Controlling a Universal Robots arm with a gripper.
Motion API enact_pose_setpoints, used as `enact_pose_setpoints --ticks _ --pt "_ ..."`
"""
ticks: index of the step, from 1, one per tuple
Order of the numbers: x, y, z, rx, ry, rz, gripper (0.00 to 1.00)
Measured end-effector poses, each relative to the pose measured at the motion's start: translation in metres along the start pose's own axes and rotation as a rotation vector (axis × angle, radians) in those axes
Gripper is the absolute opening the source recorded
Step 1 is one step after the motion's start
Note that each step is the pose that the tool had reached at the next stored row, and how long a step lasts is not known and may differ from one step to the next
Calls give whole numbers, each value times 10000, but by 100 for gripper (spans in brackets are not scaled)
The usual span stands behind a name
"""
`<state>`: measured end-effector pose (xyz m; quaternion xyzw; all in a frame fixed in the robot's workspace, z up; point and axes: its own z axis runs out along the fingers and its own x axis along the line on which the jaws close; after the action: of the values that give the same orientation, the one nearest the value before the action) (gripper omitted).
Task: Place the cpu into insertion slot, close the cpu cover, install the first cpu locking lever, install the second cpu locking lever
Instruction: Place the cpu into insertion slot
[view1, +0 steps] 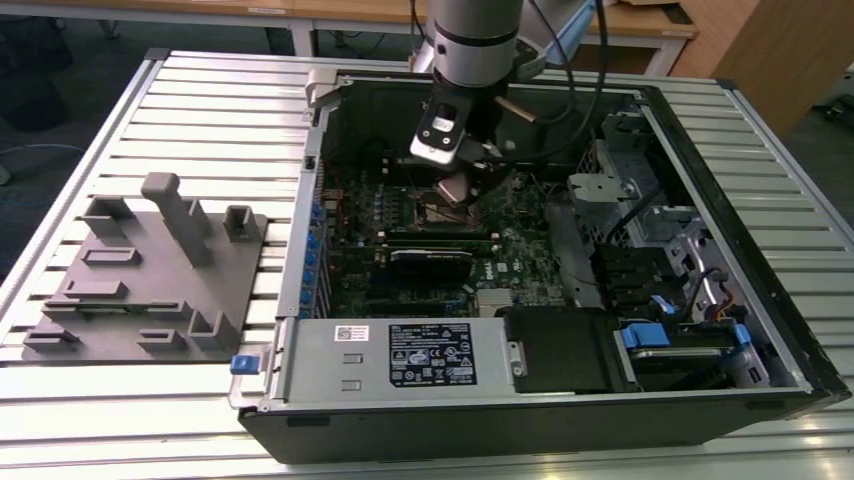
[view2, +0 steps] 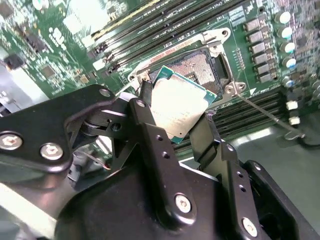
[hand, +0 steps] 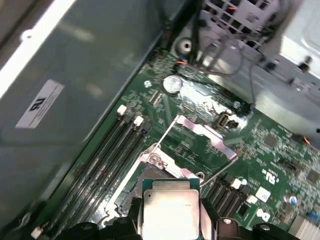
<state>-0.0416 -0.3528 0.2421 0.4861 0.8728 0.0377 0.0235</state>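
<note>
Tool: gripper (view1: 461, 188), fingers clamped narrowly on the cpu (view2: 182, 107) by two opposite edges; dull silver top visible in both wrist views.
Position: cpu held just above the insertion slot (view2: 200, 67), not seated.
Socket: insertion slot bare, dark pin field exposed, on the green motherboard (view1: 400, 255) in the far half of the computer case (view1: 747, 300).
Lid: cpu cover (hand: 206, 134) swung up off the slot.
Other: grey fixture tray (view1: 134, 290) on the slatted table (view1: 134, 420), at the exterior view's left of the case, well apart.
</note>
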Motion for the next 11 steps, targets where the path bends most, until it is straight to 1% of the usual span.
enact_pose_setpoints --ticks 11 --pt "0 -1 6 9 -178 1998 54"
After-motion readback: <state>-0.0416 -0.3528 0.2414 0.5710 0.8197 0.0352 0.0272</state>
